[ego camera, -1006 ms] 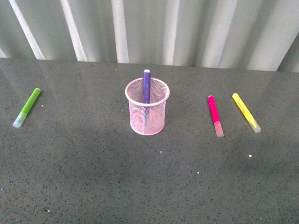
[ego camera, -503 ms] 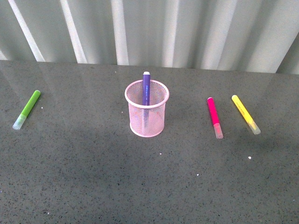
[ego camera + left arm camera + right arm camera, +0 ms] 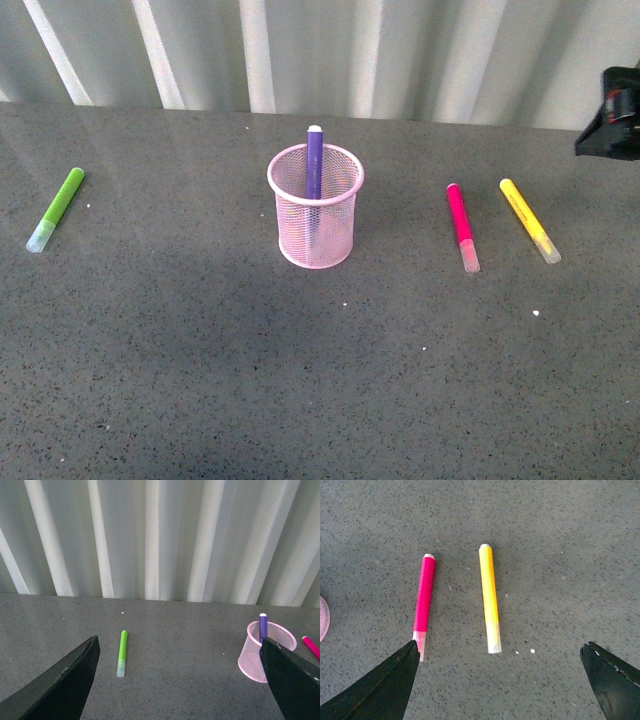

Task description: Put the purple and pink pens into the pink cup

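Note:
The pink cup (image 3: 315, 207) stands upright mid-table with the purple pen (image 3: 314, 162) standing inside it, tip above the rim. The pink pen (image 3: 461, 226) lies flat on the table right of the cup, clear cap toward me. My right gripper (image 3: 500, 652) is open and empty, above the table near the pink pen (image 3: 424, 601); part of that arm (image 3: 612, 125) shows at the far right edge. My left gripper (image 3: 179, 650) is open and empty, held back from the cup (image 3: 266, 650) and purple pen (image 3: 262, 625).
A yellow marker (image 3: 529, 220) lies just right of the pink pen, also in the right wrist view (image 3: 489, 597). A lime green marker (image 3: 56, 208) lies far left, also in the left wrist view (image 3: 121, 653). A corrugated white wall (image 3: 320, 50) backs the grey table (image 3: 300, 380).
The front view has shifted, so everything sits a little higher in the frame. Part of the right arm has come into view at the far right edge. The pens and cup have not moved on the table.

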Robot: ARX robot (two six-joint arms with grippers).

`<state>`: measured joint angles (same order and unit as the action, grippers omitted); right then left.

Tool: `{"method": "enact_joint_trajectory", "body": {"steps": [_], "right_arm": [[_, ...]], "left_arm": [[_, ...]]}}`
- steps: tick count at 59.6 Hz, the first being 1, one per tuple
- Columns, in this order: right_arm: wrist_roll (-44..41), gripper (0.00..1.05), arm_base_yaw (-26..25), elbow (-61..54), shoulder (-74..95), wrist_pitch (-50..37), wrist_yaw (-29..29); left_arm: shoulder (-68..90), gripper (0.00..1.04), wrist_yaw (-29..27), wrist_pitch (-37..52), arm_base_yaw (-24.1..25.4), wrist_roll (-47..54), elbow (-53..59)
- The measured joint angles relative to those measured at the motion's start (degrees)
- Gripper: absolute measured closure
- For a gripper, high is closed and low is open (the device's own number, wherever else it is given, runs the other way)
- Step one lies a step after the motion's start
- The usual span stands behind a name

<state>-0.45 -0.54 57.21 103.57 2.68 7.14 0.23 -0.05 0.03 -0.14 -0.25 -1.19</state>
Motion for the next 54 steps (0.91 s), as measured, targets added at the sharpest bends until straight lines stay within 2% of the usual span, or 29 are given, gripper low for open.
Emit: {"method": "enact_joint_trajectory", "body": {"steps": [6,31,54], "right_arm": [[1.07,0.07,2.29,3.52,4.68,-0.20,-2.19],[7.87,0.07,8.17,17.22,19.80,1.70,-2.51],[12.83,0.07,11.61,29.62,29.55,6.10,-2.34]], "left_arm": [[0.00,0.07,0.00,0.00,0.00,0.00,0.00],[0.00,0.07,0.00,0.00,0.00,0.00,0.00],[0.00,0.07,0.02,0.00,0.00,0.00,0.00]]}}
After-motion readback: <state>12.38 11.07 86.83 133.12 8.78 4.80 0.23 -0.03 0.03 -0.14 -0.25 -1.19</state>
